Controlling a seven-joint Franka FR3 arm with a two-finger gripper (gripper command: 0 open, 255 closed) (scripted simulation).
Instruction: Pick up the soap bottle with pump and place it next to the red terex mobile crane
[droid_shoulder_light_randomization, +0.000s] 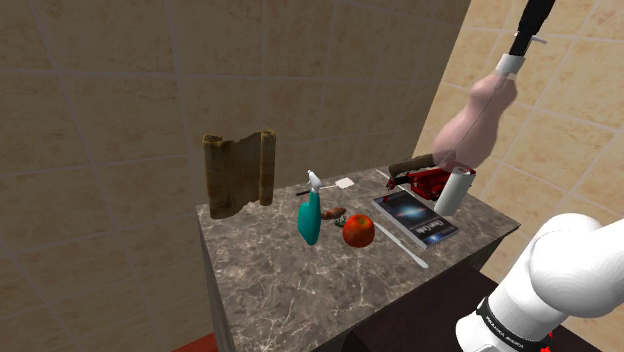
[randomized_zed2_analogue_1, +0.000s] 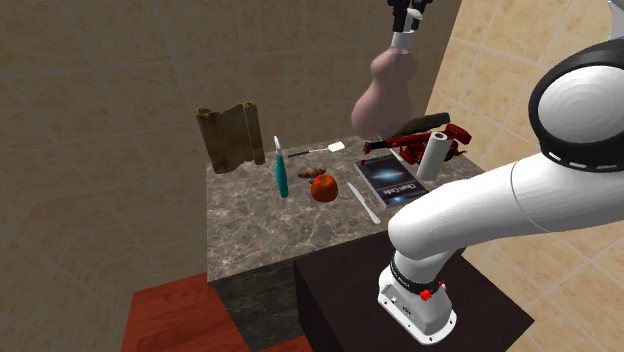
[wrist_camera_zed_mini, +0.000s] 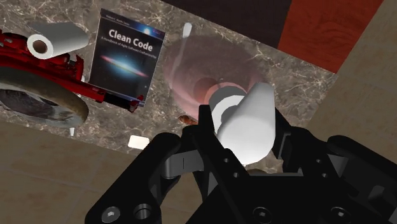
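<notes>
Pink soap bottle (droid_shoulder_light_randomization: 474, 120) seemingly clasped (wrist view).

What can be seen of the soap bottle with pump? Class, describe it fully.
The soap bottle is pinkish, see-through and pear-shaped, with a white neck and pump head. It hangs tilted in the air above the marbled table, near the red crane, base downward. Only the black fingers touch it, clasping its white top.
</notes>
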